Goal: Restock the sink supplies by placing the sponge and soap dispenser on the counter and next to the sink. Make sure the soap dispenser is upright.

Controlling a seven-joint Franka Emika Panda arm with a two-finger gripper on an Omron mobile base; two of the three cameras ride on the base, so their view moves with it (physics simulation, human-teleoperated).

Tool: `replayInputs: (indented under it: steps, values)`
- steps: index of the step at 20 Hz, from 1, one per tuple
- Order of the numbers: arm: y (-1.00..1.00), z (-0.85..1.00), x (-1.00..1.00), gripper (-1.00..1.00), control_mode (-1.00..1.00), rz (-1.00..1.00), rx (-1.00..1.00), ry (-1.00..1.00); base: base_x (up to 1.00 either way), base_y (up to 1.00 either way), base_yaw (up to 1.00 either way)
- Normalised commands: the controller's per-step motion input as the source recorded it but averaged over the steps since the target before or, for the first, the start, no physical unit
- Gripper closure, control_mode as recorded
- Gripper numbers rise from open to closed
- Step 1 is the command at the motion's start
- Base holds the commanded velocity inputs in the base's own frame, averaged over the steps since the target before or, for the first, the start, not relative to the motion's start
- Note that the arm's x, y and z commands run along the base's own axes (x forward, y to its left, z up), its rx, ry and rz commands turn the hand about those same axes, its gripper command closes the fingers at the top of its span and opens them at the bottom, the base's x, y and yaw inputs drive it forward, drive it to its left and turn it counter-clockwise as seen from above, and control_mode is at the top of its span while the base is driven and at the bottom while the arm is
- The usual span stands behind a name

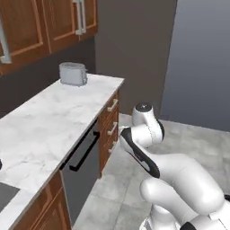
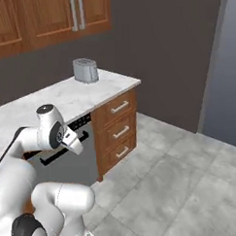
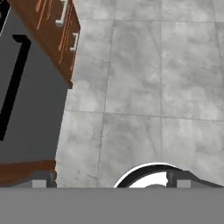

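Gripper (image 3: pixel 111 179): in the hand view the two fingertips (image 3: pixel 43 178) sit far apart, at 7 and 5 o'clock of the frame. Jaws are spread wide with nothing between them. The hand looks down on the grey tiled floor (image 3: pixel 153 87).

Arm (image 1: pixel 179 179): folded low in front of the cabinets, rising from 5 o'clock in the left base view. Its dark-capped joint is level with the drawers (image 1: pixel 111 123).

Counter (image 1: pixel 45 121): a white marble slab with faint grey veins, running from 8 o'clock up toward 11 o'clock in the left base view. Its end corner is just past the toaster (image 1: pixel 73 74). The toaster is silver, upright, and stands on the far end of the slab near the wall.

Sink (image 1: pixel 5 196): only a dark grey corner of the basin is visible, cut into the counter at 8 o'clock, at the frame edge of the left base view. It is well apart from the toaster.

Below the counter: the dishwasher (image 1: pixel 85 166) has a grey front and a black bar handle (image 1: pixel 85 150). It sits between brown wooden cabinet fronts, just beside the three-drawer stack. In the hand view the dishwasher front and drawer stack lie at 9 to 11 o'clock.

Above: brown upper cabinets (image 1: pixel 40 27) with metal handles, at 11 to 12 o'clock.
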Motion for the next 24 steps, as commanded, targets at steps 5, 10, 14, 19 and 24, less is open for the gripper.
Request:
replayInputs:
  steps: [5,10,14,19,24]
  values:
    - [0.0,0.0,0.0,-1.0,1.0,0.0,0.0,0.0,0.0,0.06,-0.97]
    - [0.0,0.0,0.0,-1.0,1.0,0.0,0.0,0.0,0.0,0.04,-0.97]
    - [0.0,0.0,0.0,-1.0,1.0,0.0,0.0,0.0,0.0,0.05,-0.98]
    - [0.0,0.0,0.0,-1.0,1.0,0.0,0.0,0.0,0.0,0.03,-0.96]
    - [0.0,0.0,0.0,-1.0,1.0,0.0,0.0,0.0,0.0,0.0,-0.91]
